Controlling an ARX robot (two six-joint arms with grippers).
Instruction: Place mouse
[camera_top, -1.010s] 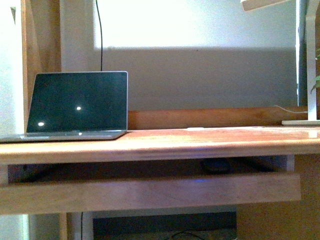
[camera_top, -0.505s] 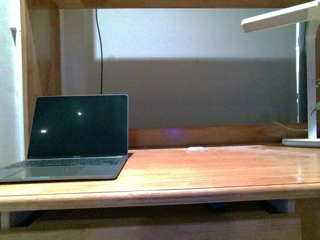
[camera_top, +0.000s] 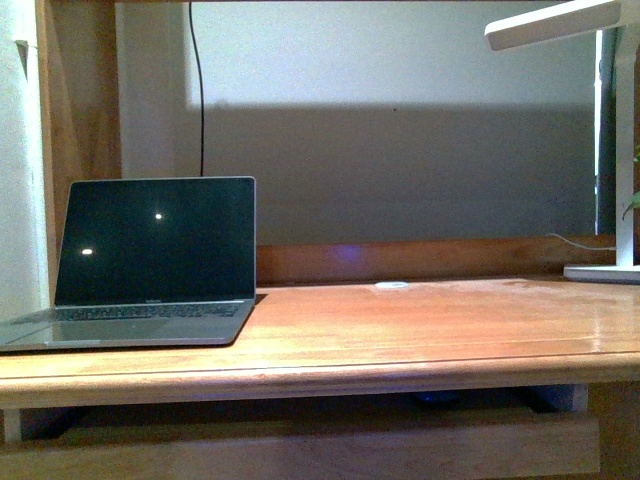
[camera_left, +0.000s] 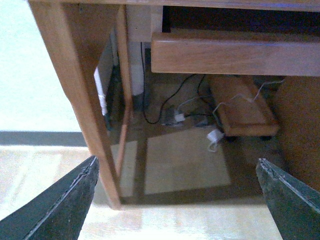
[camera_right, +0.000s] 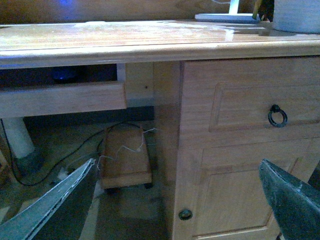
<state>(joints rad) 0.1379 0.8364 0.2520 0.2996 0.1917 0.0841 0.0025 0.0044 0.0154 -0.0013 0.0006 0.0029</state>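
Note:
The mouse shows only as a small dark rounded shape (camera_top: 437, 398) with a faint blue glow in the gap between the desk top (camera_top: 400, 335) and the pull-out tray (camera_top: 300, 450). It also shows in the right wrist view (camera_right: 65, 75), in shadow behind the tray's front board. My left gripper (camera_left: 176, 161) is open and empty, low beside the desk's left leg (camera_left: 80, 100), over the floor. My right gripper (camera_right: 177, 162) is open and empty, in front of the desk's cupboard door (camera_right: 240, 200). Neither arm shows in the front view.
An open laptop (camera_top: 150, 260) stands on the desk's left. A small flat white disc (camera_top: 392, 285) lies at the back middle. A white lamp (camera_top: 610, 150) stands at the right. Under the desk are cables (camera_left: 185, 107) and a wheeled wooden board (camera_left: 242, 107). A drawer with a ring pull (camera_right: 277, 116) sits at the right.
The front view has shifted: the desk top first dropped in the picture, then rose slightly. The tray gap with the mouse, plain two seconds ago, is now nearly hidden.

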